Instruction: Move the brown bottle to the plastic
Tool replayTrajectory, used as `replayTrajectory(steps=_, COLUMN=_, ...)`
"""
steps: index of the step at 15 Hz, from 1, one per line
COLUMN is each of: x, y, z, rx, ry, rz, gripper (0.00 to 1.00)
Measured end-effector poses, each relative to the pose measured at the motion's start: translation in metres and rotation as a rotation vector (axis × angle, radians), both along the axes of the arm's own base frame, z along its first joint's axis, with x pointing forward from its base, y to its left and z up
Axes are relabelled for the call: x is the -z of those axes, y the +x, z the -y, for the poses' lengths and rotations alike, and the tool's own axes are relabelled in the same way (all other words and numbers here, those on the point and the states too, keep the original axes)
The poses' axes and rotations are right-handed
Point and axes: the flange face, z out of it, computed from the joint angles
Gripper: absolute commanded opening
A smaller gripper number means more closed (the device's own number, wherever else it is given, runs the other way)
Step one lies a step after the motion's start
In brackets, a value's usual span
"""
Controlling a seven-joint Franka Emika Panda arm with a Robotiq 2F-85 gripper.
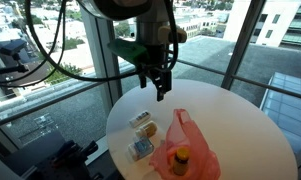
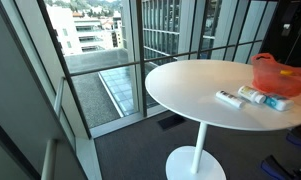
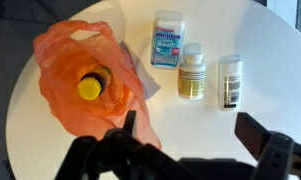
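The brown bottle (image 3: 94, 88) with a yellow cap stands inside the orange plastic bag (image 3: 60, 60) at the left of the wrist view. In an exterior view the bottle (image 1: 179, 158) sits in the bag (image 1: 190, 140) near the table's front edge. The bag also shows at the right edge of an exterior view (image 2: 278, 75). My gripper (image 3: 193, 130) is open and empty, raised above the table to the right of the bag. In an exterior view it (image 1: 157, 88) hangs above the table's back edge.
On the round white table (image 3: 270, 60) lie a blue-and-white box (image 3: 167, 38), a yellowish pill bottle (image 3: 192, 72) and a small white bottle (image 3: 229, 80), beside the bag. Glass walls and a railing surround the table (image 1: 250, 130).
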Motion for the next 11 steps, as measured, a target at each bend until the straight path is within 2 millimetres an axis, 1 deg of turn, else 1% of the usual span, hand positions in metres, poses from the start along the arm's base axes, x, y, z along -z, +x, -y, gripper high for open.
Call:
replayTrajectory(steps=4, x=-0.015, y=-0.012, z=-0.038, rx=-0.097, ry=0.022, rz=-0.095, gripper=1.0)
replayTrajectory(steps=6, x=-0.017, y=-0.015, z=-0.052, rx=-0.129, ry=0.024, rz=-0.123, gripper=1.0)
replayTrajectory(steps=7, x=-0.017, y=-0.014, z=-0.054, rx=-0.133, ry=0.023, rz=-0.126, gripper=1.0)
replayTrajectory(steps=11, x=-0.015, y=-0.015, z=-0.053, rx=-0.131, ry=0.025, rz=-0.13, gripper=1.0)
